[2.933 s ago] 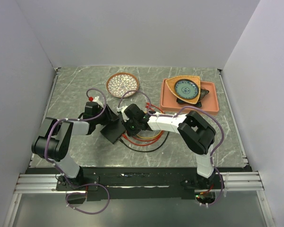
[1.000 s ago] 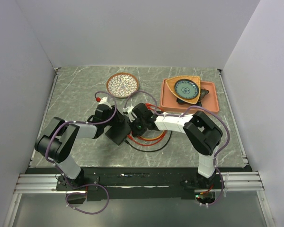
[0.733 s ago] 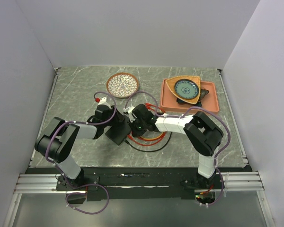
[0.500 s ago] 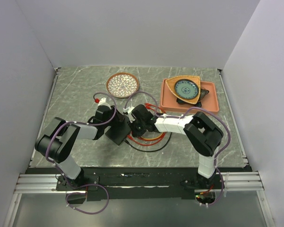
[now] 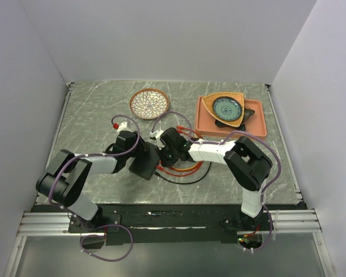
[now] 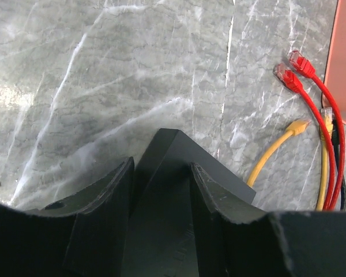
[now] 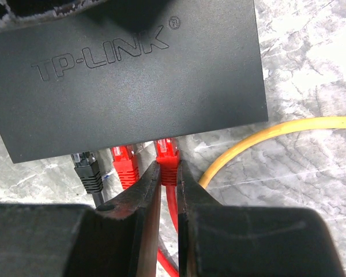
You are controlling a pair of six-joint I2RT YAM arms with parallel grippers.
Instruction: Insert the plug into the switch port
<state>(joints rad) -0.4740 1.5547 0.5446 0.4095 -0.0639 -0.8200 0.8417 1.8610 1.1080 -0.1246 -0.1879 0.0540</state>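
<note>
The switch [image 5: 143,164] is a flat black box lying on the grey marble table. My left gripper [image 5: 135,156] is shut on it from the left; in the left wrist view the fingers [image 6: 216,199] clamp both sides of the switch [image 6: 176,153]. My right gripper [image 7: 168,168] is shut on a red plug [image 7: 167,151], whose tip sits at the port edge of the switch [image 7: 132,75]. A second red plug [image 7: 125,164] and a black plug [image 7: 86,170] sit in ports to its left. In the top view the right gripper [image 5: 163,153] is just right of the switch.
Red, yellow and black cables [image 5: 181,168] coil on the table right of the switch. Loose red plugs [image 6: 292,68] and a yellow plug [image 6: 298,125] lie beyond it. A patterned plate [image 5: 149,103] is at the back. An orange tray [image 5: 260,126] with dishes is back right.
The left arm has swung its elbow down and left, still holding the switch. The right gripper is still at the switch's port edge, with the red plug.
</note>
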